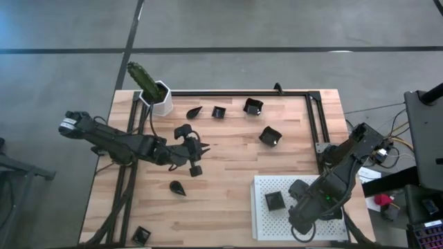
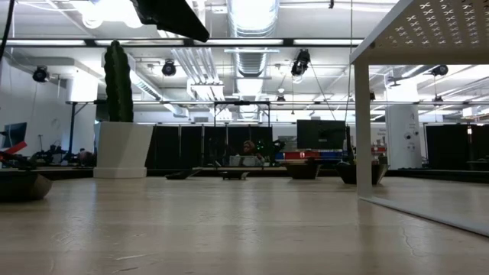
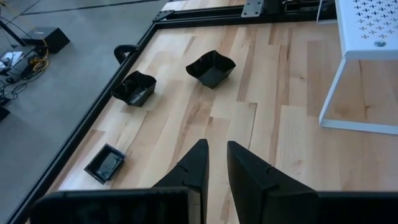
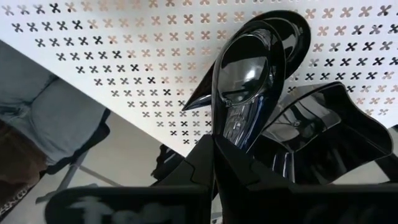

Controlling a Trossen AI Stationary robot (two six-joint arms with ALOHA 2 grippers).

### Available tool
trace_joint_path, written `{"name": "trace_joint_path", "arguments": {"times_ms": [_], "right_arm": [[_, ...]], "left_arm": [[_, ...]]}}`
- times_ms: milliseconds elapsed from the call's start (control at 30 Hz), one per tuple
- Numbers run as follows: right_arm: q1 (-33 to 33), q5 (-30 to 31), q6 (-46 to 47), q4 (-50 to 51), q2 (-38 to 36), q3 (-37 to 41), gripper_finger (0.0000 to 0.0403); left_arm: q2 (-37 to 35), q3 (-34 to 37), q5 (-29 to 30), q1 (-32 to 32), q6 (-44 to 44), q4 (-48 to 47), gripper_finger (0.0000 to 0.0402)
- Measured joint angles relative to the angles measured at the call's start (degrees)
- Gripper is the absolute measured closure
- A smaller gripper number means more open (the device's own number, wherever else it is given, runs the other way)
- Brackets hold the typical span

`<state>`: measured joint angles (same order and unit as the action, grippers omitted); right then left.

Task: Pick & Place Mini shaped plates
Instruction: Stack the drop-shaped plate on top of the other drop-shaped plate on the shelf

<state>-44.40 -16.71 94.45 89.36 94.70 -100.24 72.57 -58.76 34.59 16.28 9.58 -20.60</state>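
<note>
The left arm reaches flat across the wooden desk from its left edge, its gripper hovering near the middle, fingers narrowly parted with nothing between them. The right arm folds down over the white perforated tray at the desk's front right corner; its gripper is closed on a glossy black teardrop plate, held tilted above the tray's cross-shaped holes. Beside it, in the right wrist view, sits a square plate with shiny raised rims.

The other plates are small, dark and scattered. One square dish rests on the tray. Along the desk's far edge lie a leaf-shaped plate and two square ones, with another square dish nearer the centre right. A teardrop lies in front of the left gripper, and a flat square plate sits by the front left corner. A cactus in a white pot stands at the far left corner. The desk's top is pale planked timber framed by black rails.
</note>
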Motion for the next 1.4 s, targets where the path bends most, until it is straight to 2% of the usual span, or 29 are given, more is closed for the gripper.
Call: {"name": "trace_joint_path", "arguments": {"times_ms": [700, 867, 1033, 1400], "right_arm": [[0.0, 0.21, -0.03, 0.22, 0.0, 4.42, 0.0394], [0.0, 4.82, -0.2, 0.28, 0.0, 4.74, 0.0394], [0.04, 6.34, -1.47, 0.45, 0.0, 4.9, 0.0394], [0.04, 6.4, -4.97, 0.41, 0.0, 5.17, 0.0392]], "left_arm": [[-0.01, 0.0, -0.02, 0.01, 0.0, -0.01, 0.0348], [-0.01, 0.0, -0.02, 0.0, 0.02, 0.0, 0.0348], [-0.01, 0.0, -0.04, 0.0, 0.02, -0.01, 0.0348], [-0.01, 0.0, -0.04, 0.01, 0.02, 0.0, 0.0348]]}}
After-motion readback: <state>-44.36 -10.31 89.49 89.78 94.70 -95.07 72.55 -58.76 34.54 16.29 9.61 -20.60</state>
